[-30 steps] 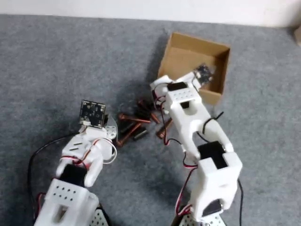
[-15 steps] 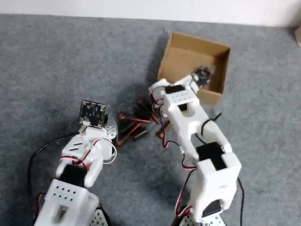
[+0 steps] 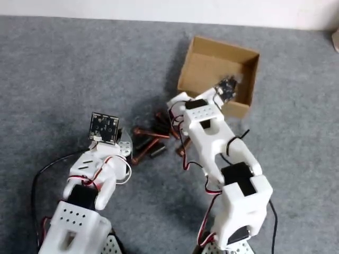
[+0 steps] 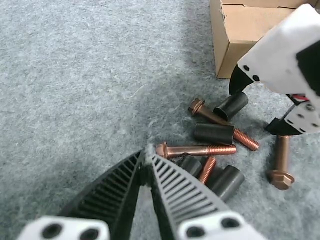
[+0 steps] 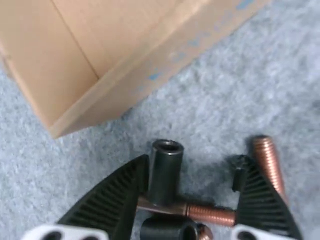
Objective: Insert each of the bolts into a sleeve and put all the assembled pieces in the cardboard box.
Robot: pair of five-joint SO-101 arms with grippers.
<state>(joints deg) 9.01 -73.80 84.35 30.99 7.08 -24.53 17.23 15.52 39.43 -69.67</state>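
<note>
Several copper bolts (image 4: 195,149) and black sleeves (image 4: 214,134) lie loose in a pile (image 3: 154,137) on the grey carpet, between the two arms. My left gripper (image 4: 148,152) is shut and empty, its tips just short of one bolt's head. My right gripper (image 5: 192,167) is open and low over the far side of the pile, beside the cardboard box (image 5: 95,60). A black sleeve (image 5: 165,172) lies between its fingers, close to one finger (image 5: 120,197), on top of a bolt (image 5: 212,214). Another bolt (image 5: 268,159) lies by the other finger.
The cardboard box (image 3: 228,47) stands open at the back right, its near wall right behind the right gripper (image 4: 256,106). Bare carpet stretches to the left and in front of the pile.
The right arm has shifted slightly left and nearer, toward the pile. The left arm has not moved.
</note>
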